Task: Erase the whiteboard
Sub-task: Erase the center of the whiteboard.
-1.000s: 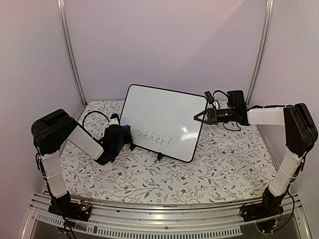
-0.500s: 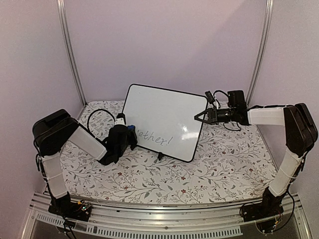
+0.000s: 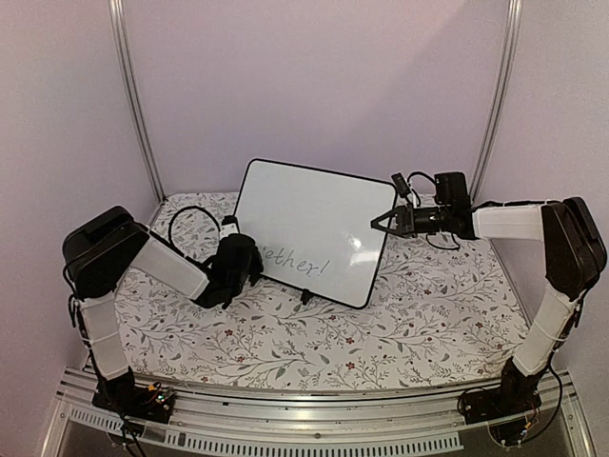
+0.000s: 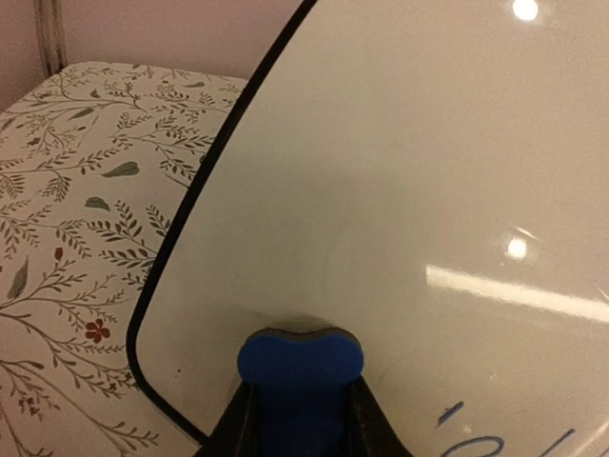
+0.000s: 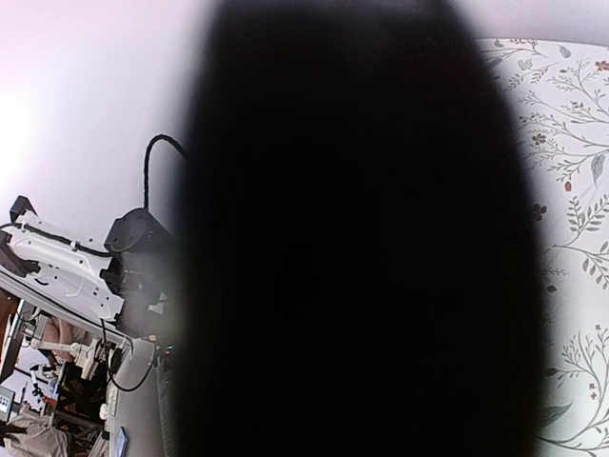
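Note:
The whiteboard (image 3: 314,224) stands tilted in the middle of the table, black-framed, with grey handwriting (image 3: 297,262) low on its face. My left gripper (image 3: 244,263) is shut on a small blue eraser (image 4: 300,362), which presses against the whiteboard (image 4: 428,171) near its lower left corner. Blue-grey pen strokes (image 4: 495,440) lie just right of the eraser. My right gripper (image 3: 383,224) is at the board's right edge, shut on the frame. A dark, blurred mass fills most of the right wrist view and hides the fingers there.
A floral cloth (image 3: 285,333) covers the table. Two metal posts (image 3: 133,95) rise at the back corners. A black cable (image 3: 186,221) loops behind the left arm, and more cables hang by the right wrist (image 3: 433,238).
My left gripper has slid slightly right with the eraser, on the board's lower left face. The first letter of the writing still does not show. The right arm has held still.

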Robot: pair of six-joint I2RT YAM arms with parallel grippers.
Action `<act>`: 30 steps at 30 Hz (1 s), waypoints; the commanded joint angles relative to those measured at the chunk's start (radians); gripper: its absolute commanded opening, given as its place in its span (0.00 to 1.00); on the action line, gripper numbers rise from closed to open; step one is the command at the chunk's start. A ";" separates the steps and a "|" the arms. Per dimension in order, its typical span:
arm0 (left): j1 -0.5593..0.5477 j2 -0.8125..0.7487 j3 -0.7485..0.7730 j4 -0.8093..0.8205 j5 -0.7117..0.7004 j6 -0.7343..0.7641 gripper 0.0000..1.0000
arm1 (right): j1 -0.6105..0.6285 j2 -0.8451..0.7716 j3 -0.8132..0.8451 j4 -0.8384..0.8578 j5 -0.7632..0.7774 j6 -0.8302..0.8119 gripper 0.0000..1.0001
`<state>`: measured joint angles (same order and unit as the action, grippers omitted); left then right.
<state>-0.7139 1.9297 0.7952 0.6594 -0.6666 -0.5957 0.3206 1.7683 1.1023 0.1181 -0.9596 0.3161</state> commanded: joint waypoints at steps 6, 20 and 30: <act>0.082 0.024 -0.035 -0.288 -0.025 -0.035 0.00 | 0.042 0.011 -0.018 -0.156 -0.074 -0.041 0.00; 0.076 -0.032 -0.068 0.070 0.242 0.140 0.00 | 0.044 0.019 -0.018 -0.155 -0.074 -0.038 0.00; 0.108 -0.083 -0.136 0.167 0.400 0.304 0.00 | 0.044 0.021 -0.013 -0.159 -0.079 -0.046 0.00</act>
<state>-0.6243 1.8561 0.6777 0.7769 -0.3885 -0.3893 0.3229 1.7683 1.1065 0.1150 -0.9638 0.2951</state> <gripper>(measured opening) 0.238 0.043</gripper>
